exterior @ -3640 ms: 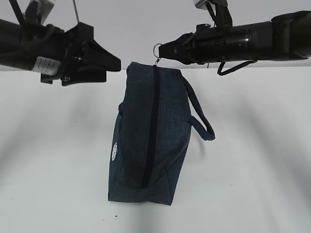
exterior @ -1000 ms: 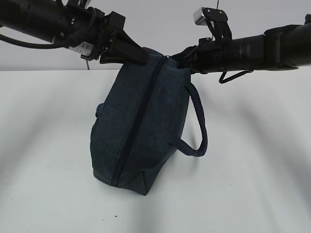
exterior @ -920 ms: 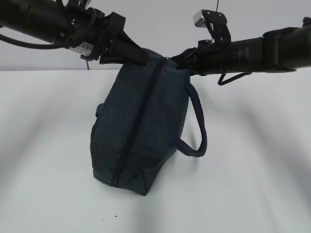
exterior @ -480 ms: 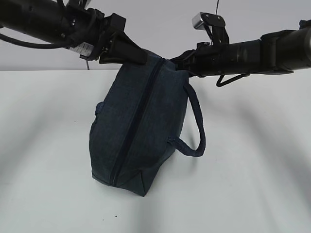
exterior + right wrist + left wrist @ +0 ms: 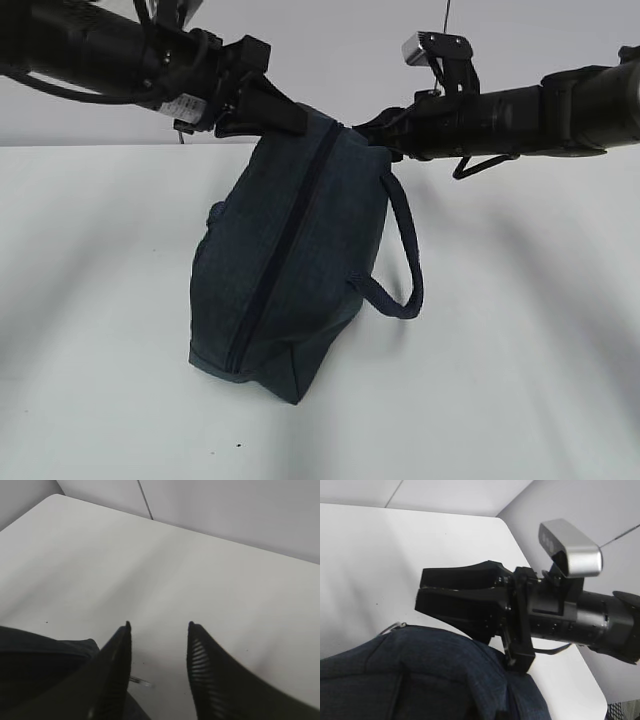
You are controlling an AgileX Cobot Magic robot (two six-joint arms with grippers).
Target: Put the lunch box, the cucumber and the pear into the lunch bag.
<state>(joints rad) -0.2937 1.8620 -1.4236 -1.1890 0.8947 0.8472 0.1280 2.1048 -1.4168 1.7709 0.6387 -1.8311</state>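
**Bag tipped between two pincers**

Since 3.6 seconds ago, the left gripper [image 5: 290, 118] has come in from the side to the lunch bag [image 5: 300, 260]. The bag has tipped from near upright to a slant, and in the last half second it has edged a little to the right.

Exterior view: the left gripper's fingers are clenched into one dark wedge on the bag's top corner, grasping the fabric. The bag hangs below and between both pincers, its lower end on the table [image 5: 520, 350]. The right gripper [image 5: 365, 130] is at the opposite top corner. The zipper [image 5: 285, 245] runs down from between the two, and the loop handle [image 5: 405, 250] droops below the right one.

Left wrist view: the bag [image 5: 420, 675] fills the foreground. The right gripper [image 5: 420, 592] lies just above it, with the ring pull [image 5: 392, 627] below its tips, not between them.

Right wrist view: the right gripper [image 5: 159, 626] is released, with its fingers [image 5: 117, 665] parted and bare table [image 5: 210, 575] showing in the gap. The bag [image 5: 40, 665] is to the left of the fingers, and a bit of metal, seemingly the ring pull [image 5: 140, 681], lies low between them.
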